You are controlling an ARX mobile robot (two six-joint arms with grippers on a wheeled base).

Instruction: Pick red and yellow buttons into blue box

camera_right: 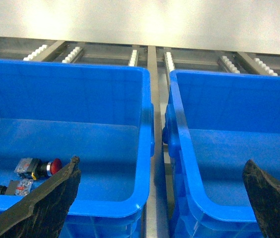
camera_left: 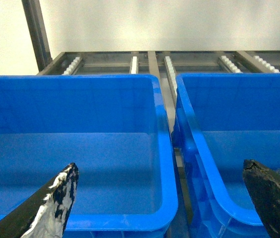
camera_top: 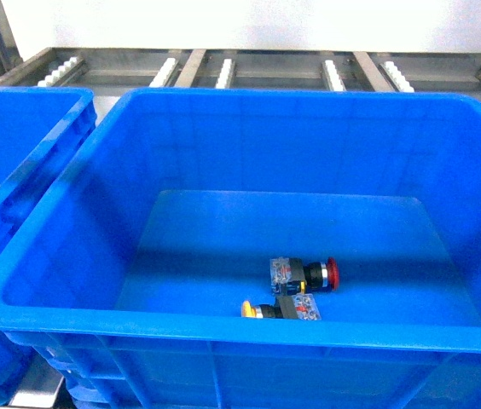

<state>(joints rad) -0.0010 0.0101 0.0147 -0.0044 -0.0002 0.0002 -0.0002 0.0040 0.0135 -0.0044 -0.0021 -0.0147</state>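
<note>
head: close above the blue box [camera_top: 223,111], looking down and forward into it
left wrist: low, faces the rollers [camera_left: 150,62] across two crates
right wrist: same angle, further right
shared: blue box [camera_right: 80,79], rollers [camera_right: 150,52]

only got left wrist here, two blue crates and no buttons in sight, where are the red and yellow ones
observer: Both lie on the floor of the blue box, near its front wall in the head view.
operator: touching each other
observer: The red button and the yellow button lie side by side, caps pointing opposite ways; I cannot tell if they touch.
operator: right gripper holding anything
observer: No, the right gripper is open with nothing in it.
</note>
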